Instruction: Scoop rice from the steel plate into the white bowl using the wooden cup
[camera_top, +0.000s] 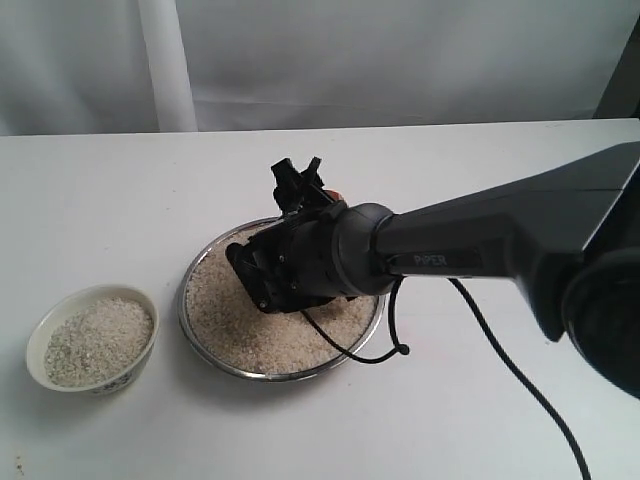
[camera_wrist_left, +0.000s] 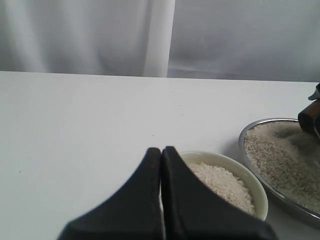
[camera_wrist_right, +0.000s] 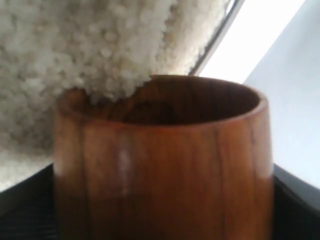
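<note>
The steel plate (camera_top: 250, 372) sits mid-table, filled with rice (camera_top: 230, 320). My right gripper (camera_top: 299, 186) reaches over the plate's far side and is shut on the wooden cup (camera_wrist_right: 165, 170), of which only a reddish sliver (camera_top: 333, 196) shows in the exterior view. In the right wrist view the cup lies tilted with its mouth against the rice (camera_wrist_right: 100, 45), and grains spill over its rim. Left of the plate stands the white bowl (camera_top: 40, 335), holding rice (camera_top: 100, 340). My left gripper (camera_wrist_left: 161, 151) is shut and empty, held high above the table, outside the exterior view.
The right arm (camera_top: 480, 240) stretches across the plate from the right, with a black cable (camera_top: 500, 350) trailing over the table. A white curtain (camera_top: 300, 60) hangs behind the table's far edge. The plate's rim (camera_wrist_left: 245, 131) lies close beside the bowl.
</note>
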